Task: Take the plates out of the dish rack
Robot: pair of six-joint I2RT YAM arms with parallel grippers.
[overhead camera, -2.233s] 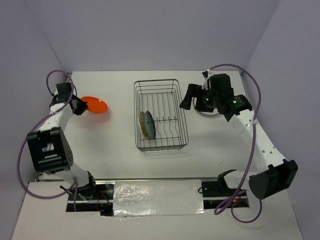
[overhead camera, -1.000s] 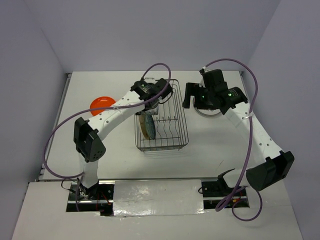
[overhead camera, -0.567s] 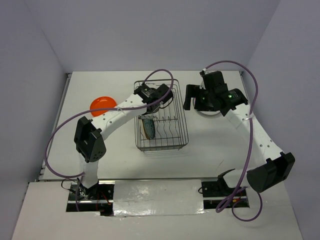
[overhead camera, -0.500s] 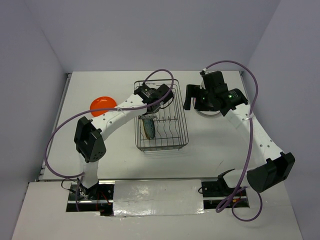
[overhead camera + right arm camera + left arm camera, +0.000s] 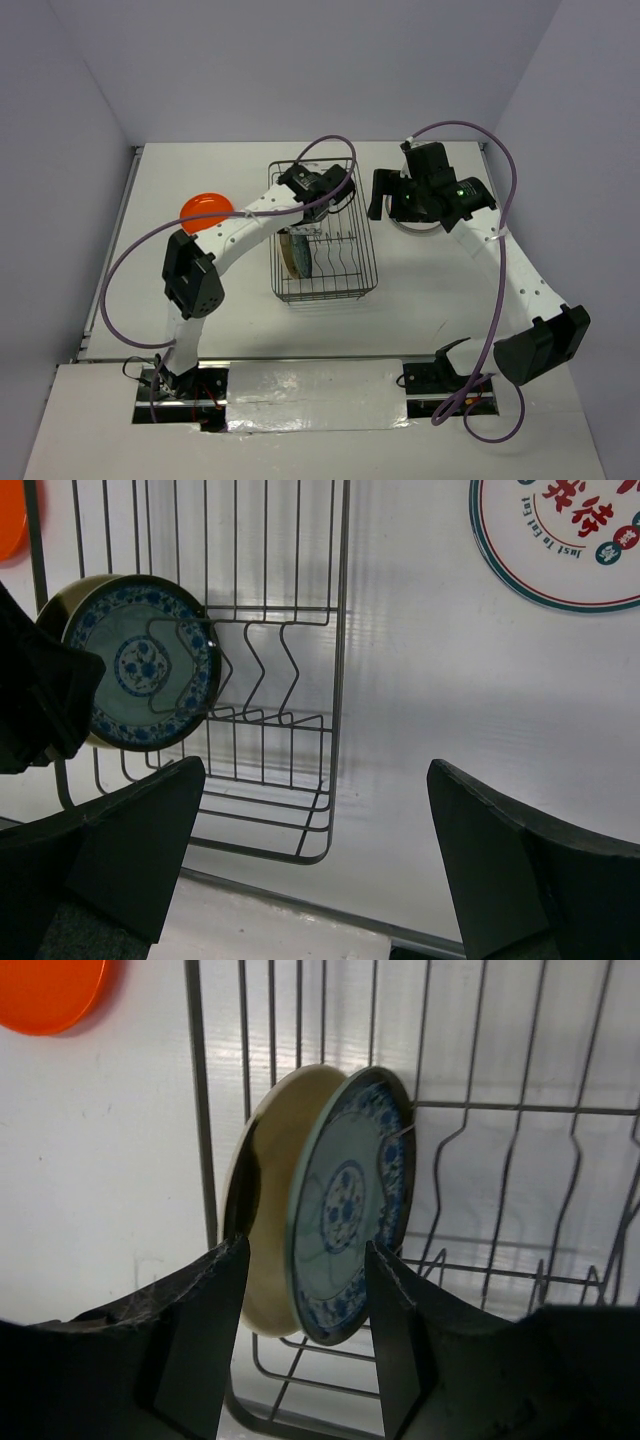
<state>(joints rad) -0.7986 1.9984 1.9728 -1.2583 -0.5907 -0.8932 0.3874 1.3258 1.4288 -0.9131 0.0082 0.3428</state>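
Observation:
The dark wire dish rack stands mid-table. Two plates stand on edge in its near left part: a tan plate and, against it, a blue-patterned plate. My left gripper hangs over the rack, open. In the left wrist view its fingertips flank the lower edges of both plates without closing on them. An orange plate lies flat left of the rack. A white plate with red print lies right of the rack. My right gripper hovers above it, wide open and empty.
The rack's upright wire dividers to the right of the plates hold nothing. Purple cables loop above both arms. The table's near edge carries a foil-covered strip between the arm bases.
My left arm has left the orange plate on the table and swung over the rack. Its jaws now straddle the two standing plates. The right arm has hardly moved.

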